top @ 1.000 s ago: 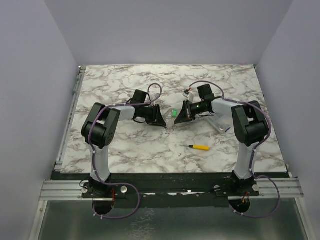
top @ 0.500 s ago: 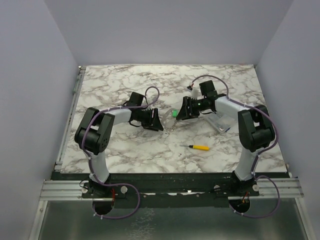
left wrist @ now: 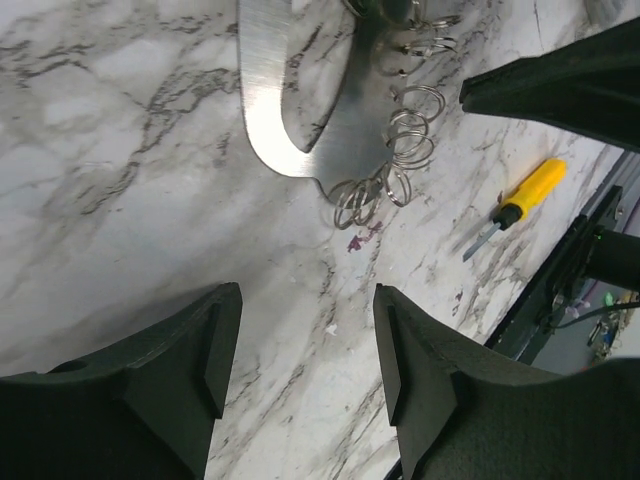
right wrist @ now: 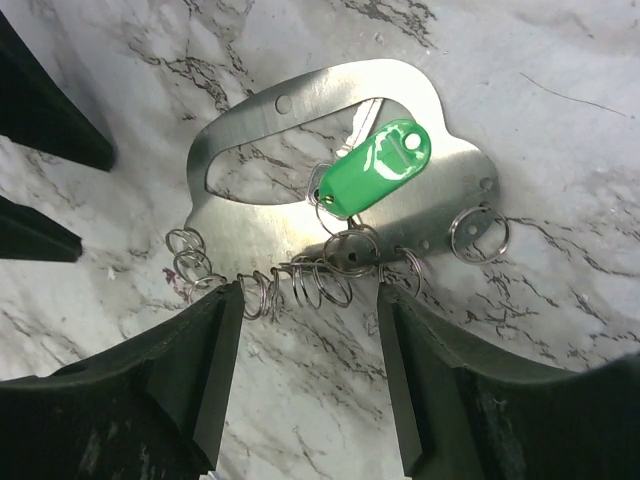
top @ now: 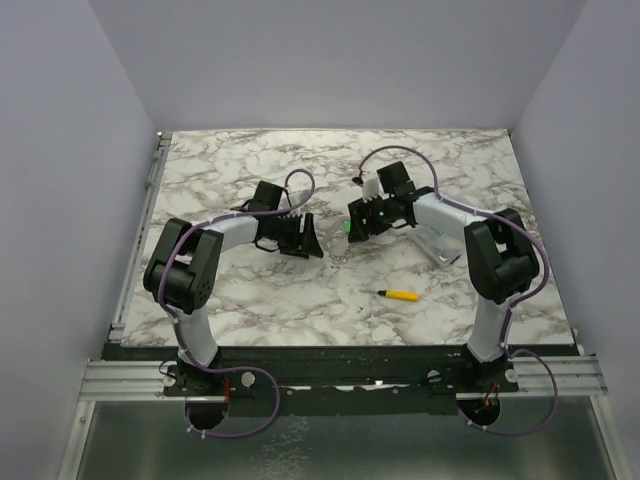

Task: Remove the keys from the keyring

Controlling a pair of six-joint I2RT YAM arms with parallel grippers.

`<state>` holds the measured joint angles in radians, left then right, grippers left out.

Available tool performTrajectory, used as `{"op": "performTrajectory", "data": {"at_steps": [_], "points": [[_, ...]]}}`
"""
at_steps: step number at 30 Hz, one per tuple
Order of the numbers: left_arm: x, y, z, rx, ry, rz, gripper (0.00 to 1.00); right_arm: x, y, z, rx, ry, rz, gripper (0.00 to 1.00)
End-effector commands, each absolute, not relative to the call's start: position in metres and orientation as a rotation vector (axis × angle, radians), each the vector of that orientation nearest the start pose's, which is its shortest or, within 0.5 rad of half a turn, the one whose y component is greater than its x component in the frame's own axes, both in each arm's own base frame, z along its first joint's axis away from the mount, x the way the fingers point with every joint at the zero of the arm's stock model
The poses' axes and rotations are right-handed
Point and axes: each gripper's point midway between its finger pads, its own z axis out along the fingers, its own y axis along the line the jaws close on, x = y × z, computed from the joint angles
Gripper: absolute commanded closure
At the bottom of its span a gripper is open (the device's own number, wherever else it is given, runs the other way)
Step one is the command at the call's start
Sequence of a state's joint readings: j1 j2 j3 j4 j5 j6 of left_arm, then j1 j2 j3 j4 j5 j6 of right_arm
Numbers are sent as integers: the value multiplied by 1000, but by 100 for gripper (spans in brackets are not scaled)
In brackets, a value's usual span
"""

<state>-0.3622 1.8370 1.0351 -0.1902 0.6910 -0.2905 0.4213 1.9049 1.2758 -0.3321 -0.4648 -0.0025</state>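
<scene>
The keyring (right wrist: 455, 175) is a flat silvery plate with an oblong opening and several small wire rings (right wrist: 320, 280) along its edge, lying on the marble table. A bright green plastic key tag hangs from one ring and rests on the plate. My right gripper (right wrist: 308, 295) is open just short of the rings, holding nothing. My left gripper (left wrist: 305, 300) is open over bare marble, with the keyring (left wrist: 270, 90) ahead of it. In the top view the left gripper (top: 308, 243) and right gripper (top: 353, 222) face each other, the green tag (top: 346, 228) between them.
A small yellow-handled screwdriver (top: 400, 295) lies on the table nearer the front, right of centre, also seen in the left wrist view (left wrist: 525, 195). A clear plastic box (top: 440, 245) sits under the right forearm. Grey walls enclose the table on three sides.
Both grippers have opened and let go of the keyring, which now lies on the table. The left gripper has drawn back to the left; the right wrist has shifted slightly back.
</scene>
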Motion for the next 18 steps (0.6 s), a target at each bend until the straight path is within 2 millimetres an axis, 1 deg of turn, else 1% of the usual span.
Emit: {"op": "performTrajectory", "data": {"at_steps": [1, 5, 7, 9, 11, 12, 15, 16, 17, 18], "points": [[319, -222, 37, 331, 2605, -998, 37, 373, 251, 37, -915, 2394, 630, 37], [325, -217, 44, 314, 2585, -990, 37, 363, 253, 23, -1004, 2391, 585, 37], [327, -216, 47, 316, 2575, -986, 37, 364, 253, 16, -1029, 2379, 541, 42], [328, -215, 50, 314, 2567, -979, 37, 367, 253, 12, -1044, 2365, 500, 50], [330, -211, 52, 305, 2562, -969, 37, 370, 253, 12, -1053, 2349, 482, 63], [331, -209, 52, 298, 2560, -964, 37, 372, 253, 14, -1059, 2333, 475, 72], [335, -206, 57, 287, 2547, -968, 37, 375, 257, 29, -1087, 2259, 484, 93], [337, -205, 60, 295, 2535, -968, 35, 375, 258, 36, -1095, 2229, 491, 99], [340, -205, 64, 311, 2523, -967, 33, 375, 260, 44, -1106, 2190, 498, 99], [342, -205, 69, 334, 2503, -968, 31, 375, 262, 57, -1117, 2135, 503, 99]]}}
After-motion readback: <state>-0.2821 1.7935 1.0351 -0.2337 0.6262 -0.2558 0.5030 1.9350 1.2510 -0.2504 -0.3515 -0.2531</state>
